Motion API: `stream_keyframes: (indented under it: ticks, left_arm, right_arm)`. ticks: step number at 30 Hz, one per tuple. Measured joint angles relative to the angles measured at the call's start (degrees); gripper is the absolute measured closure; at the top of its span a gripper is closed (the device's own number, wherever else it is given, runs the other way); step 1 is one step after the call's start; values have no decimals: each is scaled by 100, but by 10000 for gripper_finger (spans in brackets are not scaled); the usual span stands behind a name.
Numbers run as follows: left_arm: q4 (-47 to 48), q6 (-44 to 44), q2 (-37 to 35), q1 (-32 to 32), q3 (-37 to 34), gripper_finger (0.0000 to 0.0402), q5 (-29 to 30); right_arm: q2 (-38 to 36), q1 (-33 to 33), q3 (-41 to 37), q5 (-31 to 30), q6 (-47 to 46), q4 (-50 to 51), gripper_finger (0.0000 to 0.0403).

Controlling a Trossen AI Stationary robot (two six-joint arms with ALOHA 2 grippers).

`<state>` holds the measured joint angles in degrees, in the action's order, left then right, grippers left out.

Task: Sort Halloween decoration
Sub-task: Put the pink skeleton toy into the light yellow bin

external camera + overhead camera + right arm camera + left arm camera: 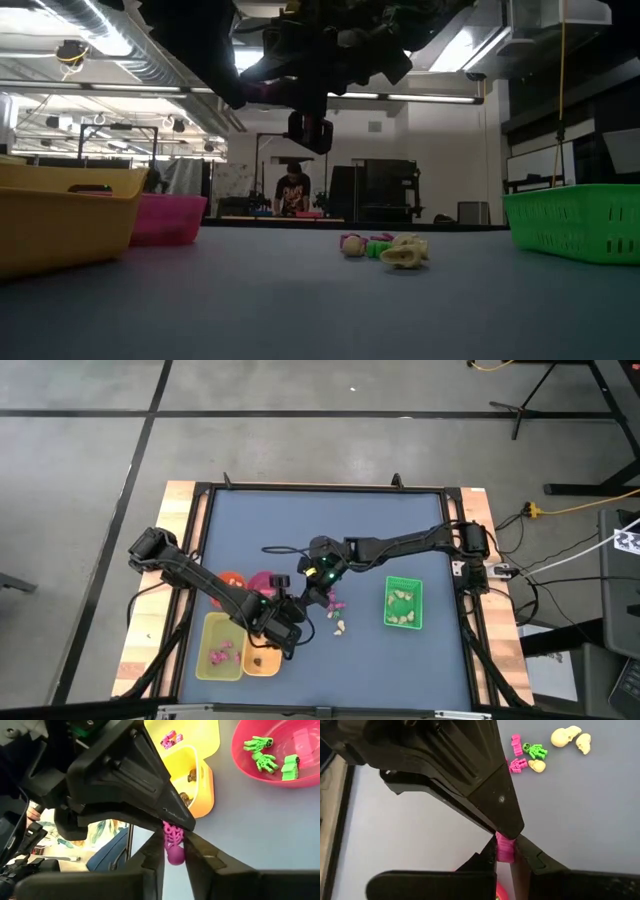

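Between the left gripper (506, 851) fingers: one magenta trinket (504, 848), pinched at its narrow middle, jaws closed on it. Small, moulded, apparently hard plastic; judged very light, stiff, somewhat slick, unlikely to break. Best held across the trunk, squarely, to stop twisting out.

Between the right gripper (175, 851) fingers: the same magenta figure (173, 843), lattice-patterned upper part above the tips, lower part pinched; jaws nearly closed around it. Same handling judged: featherweight, rigid, prone to pivoting if caught by an edge.

Beyond the left gripper, loose on the counter (300, 520): small cluster (339, 616) of magenta and green figures with cream skulls (568, 738). Rounded skulls likely to roll or squirt from the pads; grip across the widest part advised.

Beyond the right gripper: pink bowl (310, 779) holding green pieces (265, 761); yellow tray (210, 737) with magenta pieces (171, 739); orange-yellow tray (206, 795) with dark brown ones.

Well off to the right gripper's far side: green tray (404, 603) with cream pieces.
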<state>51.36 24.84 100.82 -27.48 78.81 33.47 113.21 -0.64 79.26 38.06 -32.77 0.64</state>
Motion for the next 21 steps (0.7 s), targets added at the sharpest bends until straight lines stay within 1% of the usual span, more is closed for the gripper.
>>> stream_keyframes:
  ticks: [2,7,10,13,17,19,21]
  left_arm:
    - [-1,4,0,3,0,391,-243]
    - [28,48,0,-103,0,390,-1522]
    - [122,324,0,-164,0,390,-2240]
    - [490,822,0,-250,2,390,-3044]
    - [1338,1495,0,-398,2,390,-4204]
    - [1796,1795,0,-493,1,390,-4638]
    - [2220,2046,0,-597,2,390,-4946]
  right_arm:
    - [0,2,0,-2,2,4,321]
    - [0,-14,0,-85,18,34,263]
    - [0,-10,0,-147,183,134,240]
    - [0,-7,0,-423,490,388,228]
    - [0,-7,0,-716,786,724,224]
    - [0,-9,0,-769,923,896,224]
    - [0,-11,0,-772,1075,1047,224]
